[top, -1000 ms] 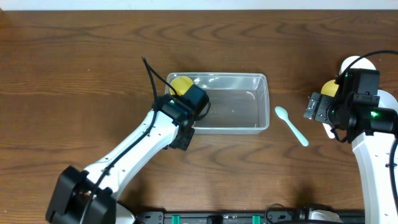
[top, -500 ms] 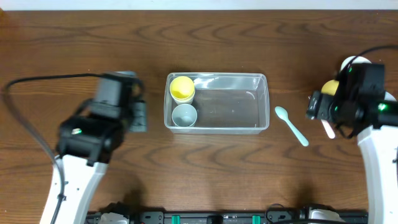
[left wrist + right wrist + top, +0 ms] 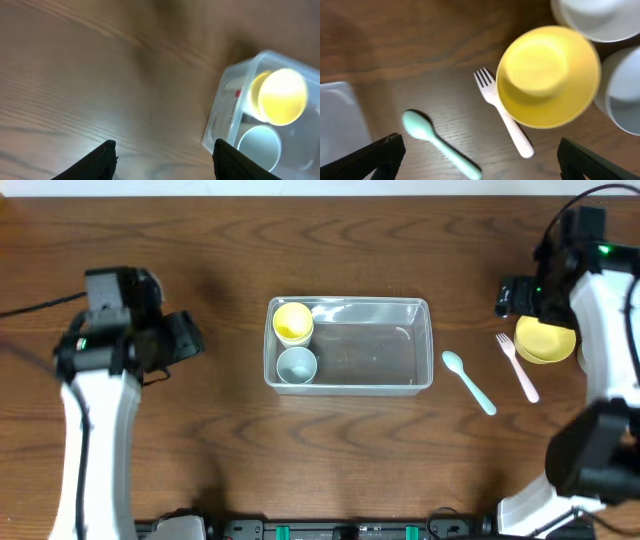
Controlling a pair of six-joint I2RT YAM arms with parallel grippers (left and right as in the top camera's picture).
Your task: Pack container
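1. Packing partly done, by the look of it: container point(image 3: 348, 345) at the worktop's middle, with yellow cup point(image 3: 292, 321) and pale blue cup point(image 3: 296, 365) in its left end.
2. Toward the left edge: left gripper point(image 3: 163, 150), fingers apart, holding nothing.
3. Near the right edge: right gripper point(image 3: 479, 150), spread wide, empty, above yellow bowl point(image 3: 547, 75), fork point(image 3: 502, 112) and spoon point(image 3: 437, 142).
4. Next, likely: descend on one of these, close, carry into the container's bare right part.

left wrist view cuts off the container point(image 3: 227, 112).

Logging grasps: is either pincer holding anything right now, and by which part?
Nothing is held: the left pincer and the right pincer are both open and empty.
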